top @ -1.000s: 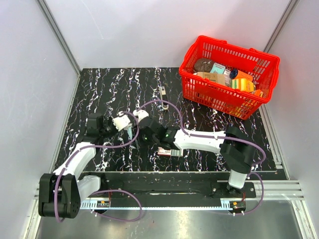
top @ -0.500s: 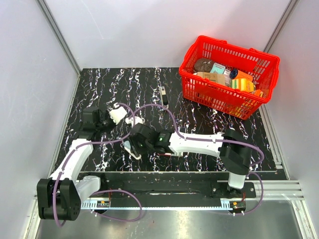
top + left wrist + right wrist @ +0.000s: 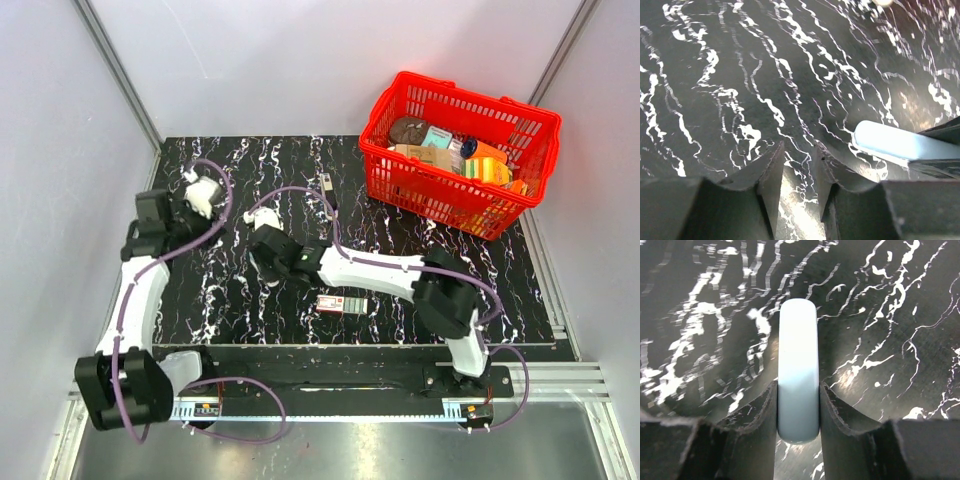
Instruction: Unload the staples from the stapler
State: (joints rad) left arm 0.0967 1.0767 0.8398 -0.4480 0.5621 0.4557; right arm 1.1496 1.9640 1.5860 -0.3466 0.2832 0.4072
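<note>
The stapler is held clamped in the right end effector, jutting ahead; the left end effector, slightly parted and empty, is probably needed to open it.

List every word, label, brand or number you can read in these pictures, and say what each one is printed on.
Nothing is readable in any view.
On the packages in the red basket: print too small to read.
On the small box: label blurred.
On the orange sticker: too small to read.
On the stapler: no marking visible.
</note>
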